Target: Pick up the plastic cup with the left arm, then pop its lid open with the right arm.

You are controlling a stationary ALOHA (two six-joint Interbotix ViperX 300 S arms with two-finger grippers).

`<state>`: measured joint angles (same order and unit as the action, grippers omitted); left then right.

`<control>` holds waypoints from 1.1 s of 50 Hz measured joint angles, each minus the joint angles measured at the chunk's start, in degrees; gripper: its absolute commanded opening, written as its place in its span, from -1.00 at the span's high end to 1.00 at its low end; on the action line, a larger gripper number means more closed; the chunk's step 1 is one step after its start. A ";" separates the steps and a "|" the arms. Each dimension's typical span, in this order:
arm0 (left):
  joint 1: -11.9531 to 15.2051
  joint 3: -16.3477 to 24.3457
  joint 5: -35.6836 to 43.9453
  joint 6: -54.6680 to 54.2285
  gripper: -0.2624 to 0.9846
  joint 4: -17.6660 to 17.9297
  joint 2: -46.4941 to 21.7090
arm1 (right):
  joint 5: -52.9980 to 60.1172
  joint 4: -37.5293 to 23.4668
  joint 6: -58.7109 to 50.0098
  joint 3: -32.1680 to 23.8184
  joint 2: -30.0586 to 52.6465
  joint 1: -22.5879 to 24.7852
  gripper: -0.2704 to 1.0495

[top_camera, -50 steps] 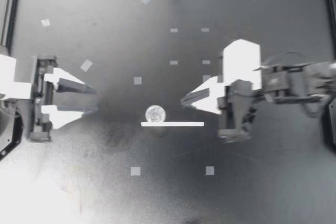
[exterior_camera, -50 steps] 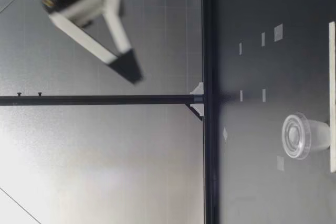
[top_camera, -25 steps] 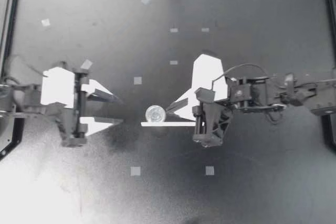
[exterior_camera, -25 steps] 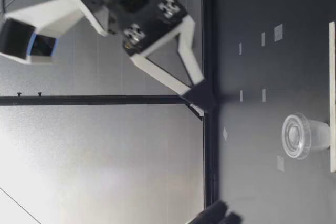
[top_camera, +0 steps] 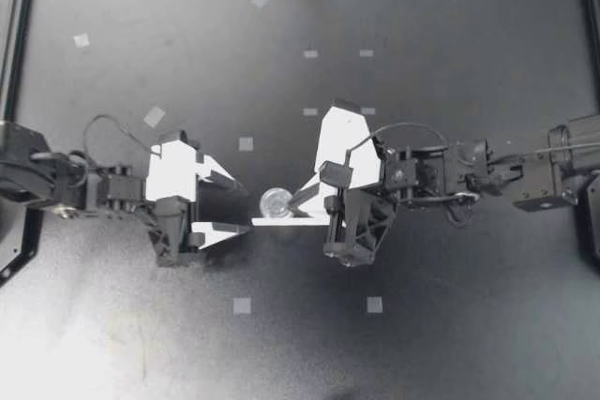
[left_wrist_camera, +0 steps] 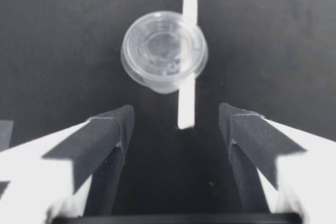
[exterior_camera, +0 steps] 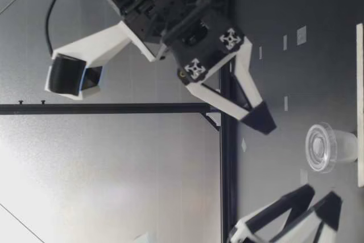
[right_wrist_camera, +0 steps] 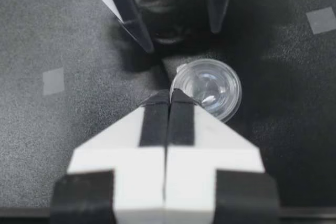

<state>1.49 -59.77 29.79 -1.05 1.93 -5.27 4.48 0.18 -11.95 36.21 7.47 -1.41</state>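
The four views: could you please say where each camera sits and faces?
Top view: above the table, straight down; both arms, left gripper, right gripper.
Low view: table height, across; both grippers' fingers.
Left wrist view: on that wrist, facing the cup; its open fingers.
Right wrist view: on that wrist, facing the cup; its shut fingers.
All four share the cup.

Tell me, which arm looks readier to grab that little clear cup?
Probably left: the left claw is open, the cup just ahead of its gap. The right claw is shut, tips beside the cup.
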 measured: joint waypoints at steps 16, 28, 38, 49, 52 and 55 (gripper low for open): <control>1.58 1.76 2.99 1.14 -0.49 0.00 -3.69 | 0.00 0.00 -0.62 -0.18 2.72 0.00 0.80; 1.58 2.02 3.78 0.97 -0.49 -0.09 -4.39 | 0.18 0.00 -0.62 -1.49 4.39 -0.62 0.80; 1.58 2.99 4.75 0.97 -0.49 -0.44 -5.45 | 0.35 0.00 -0.62 -1.58 4.75 -1.58 0.80; 1.58 4.66 4.83 0.88 -0.49 -0.79 -8.17 | 0.88 0.00 -0.62 -1.58 5.71 -1.85 0.80; 1.58 4.92 4.83 0.88 -0.49 -0.70 -8.53 | 0.88 0.00 -0.70 -1.58 6.15 -1.85 0.79; 1.67 5.01 4.83 0.88 -0.49 -0.79 -8.61 | 0.88 0.00 -0.62 -1.58 6.59 -1.93 0.80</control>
<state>3.16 -54.76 34.63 -0.18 1.14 -13.89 5.36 0.18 -12.57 34.63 14.06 -3.34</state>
